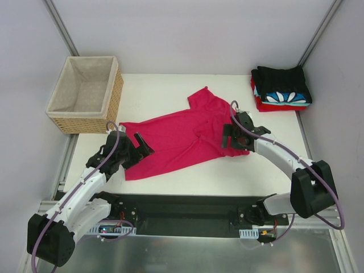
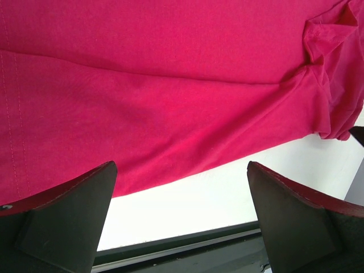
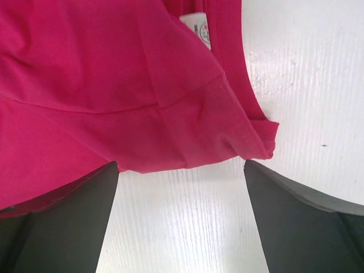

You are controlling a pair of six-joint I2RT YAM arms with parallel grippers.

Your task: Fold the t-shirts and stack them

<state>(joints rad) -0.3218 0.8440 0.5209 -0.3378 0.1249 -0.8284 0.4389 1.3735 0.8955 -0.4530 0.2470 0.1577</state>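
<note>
The crimson-pink tee (image 1: pixel 182 136) lies spread and rumpled across the middle of the white table (image 1: pixel 153 91). My left gripper (image 1: pixel 142 147) is open and empty over the tee's lower left part. In the left wrist view the tee's edge (image 2: pixel 170 85) lies just beyond my open gripper (image 2: pixel 181 166). My right gripper (image 1: pixel 232 136) is open and empty at the tee's right end. In the right wrist view my open gripper (image 3: pixel 181 165) is over bare table beside the collar and a folded sleeve (image 3: pixel 114 74). The folded black, blue-white patterned and red shirts (image 1: pixel 281 88) are stacked at the back right.
A woven wicker basket (image 1: pixel 85 94) with beige lining stands at the back left, nothing visible inside it. A black base plate (image 1: pixel 187 210) runs along the near edge between the arms. Grey walls close in the sides and back.
</note>
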